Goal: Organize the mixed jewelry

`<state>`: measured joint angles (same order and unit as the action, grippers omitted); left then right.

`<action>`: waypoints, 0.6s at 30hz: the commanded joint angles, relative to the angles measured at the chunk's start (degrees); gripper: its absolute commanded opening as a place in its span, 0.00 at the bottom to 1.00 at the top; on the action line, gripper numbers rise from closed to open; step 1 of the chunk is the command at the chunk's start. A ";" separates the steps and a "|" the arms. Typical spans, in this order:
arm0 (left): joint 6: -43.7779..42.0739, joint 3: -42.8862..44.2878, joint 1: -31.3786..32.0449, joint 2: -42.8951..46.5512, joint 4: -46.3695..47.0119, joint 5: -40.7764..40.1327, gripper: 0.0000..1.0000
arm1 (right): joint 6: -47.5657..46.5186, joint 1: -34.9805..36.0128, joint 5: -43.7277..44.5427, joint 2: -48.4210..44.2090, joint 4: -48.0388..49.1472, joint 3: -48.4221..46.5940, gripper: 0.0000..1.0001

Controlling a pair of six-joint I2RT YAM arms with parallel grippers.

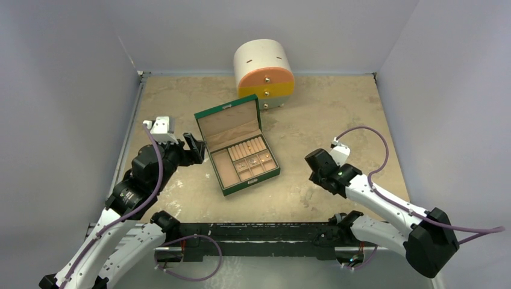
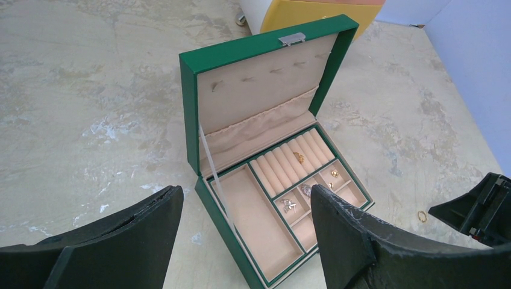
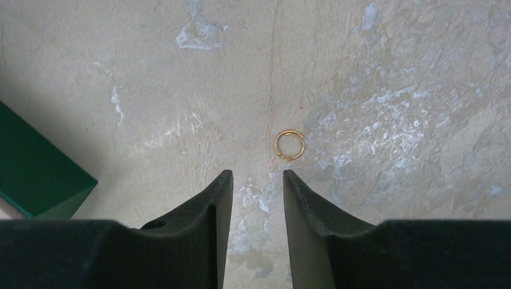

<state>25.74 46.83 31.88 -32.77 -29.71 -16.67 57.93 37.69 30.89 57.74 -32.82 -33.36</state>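
The green box (image 1: 235, 152) lies open at the table's middle. In the left wrist view several small pieces sit in its tan compartments: a gold ring (image 2: 298, 157) on the ring rolls, a gold piece (image 2: 333, 173) and a silvery piece (image 2: 289, 205). One gold ring (image 3: 289, 145) lies loose on the table right of the box; it also shows in the left wrist view (image 2: 422, 216). My right gripper (image 3: 257, 176) is open and empty, its tips just short of this ring. My left gripper (image 2: 247, 192) is wide open and empty, just left of the box (image 2: 199, 120).
A round white chest with orange and yellow drawers (image 1: 265, 73) stands at the back behind the box. Grey walls close in the table on three sides. The box's corner (image 3: 36, 174) shows at the left of the right wrist view.
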 commanded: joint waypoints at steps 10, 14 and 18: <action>-0.95 0.60 -0.41 -0.31 1.68 0.32 0.77 | 5.59 -5.39 -0.27 2.38 4.04 2.74 0.37; -0.95 0.58 -0.41 -0.42 1.50 0.32 0.77 | 10.34 -5.99 -0.31 2.70 2.56 3.54 0.35; -0.95 0.58 -0.41 -0.36 1.51 0.32 0.77 | 15.25 -6.39 -0.25 3.71 0.05 3.81 0.32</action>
<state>25.74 46.83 31.88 -32.99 -29.71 -16.67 65.71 31.77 29.85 60.49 -29.87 -30.00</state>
